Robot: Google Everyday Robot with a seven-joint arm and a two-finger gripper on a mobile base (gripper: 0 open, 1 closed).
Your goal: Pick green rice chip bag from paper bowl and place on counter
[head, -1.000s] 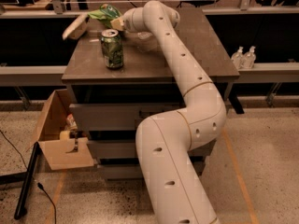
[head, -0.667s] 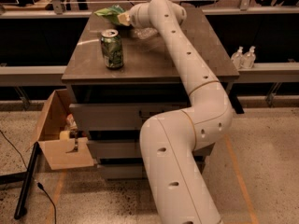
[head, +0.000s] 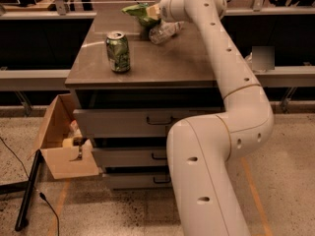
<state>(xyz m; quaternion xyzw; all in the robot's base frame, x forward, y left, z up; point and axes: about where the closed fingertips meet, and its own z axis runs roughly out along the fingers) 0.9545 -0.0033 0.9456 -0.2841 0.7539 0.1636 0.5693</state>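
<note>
The green rice chip bag is a crumpled light-green bag at the back of the counter. It sits at the tip of my gripper, which reaches in from the right and is shut on the bag's right side. The bag looks lifted slightly off the counter top. The white arm bends up from the floor on the right and stretches over the counter's right half. The paper bowl is out of view.
A green patterned soda can stands upright at the counter's front left. A clear plastic bottle lies on its side just below the gripper. An open cardboard box and a black pole sit on the floor at left.
The paper bowl, tilted at the counter's back left a second ago, no longer shows. The gripper with the bag has shifted a little to the right along the back of the counter.
</note>
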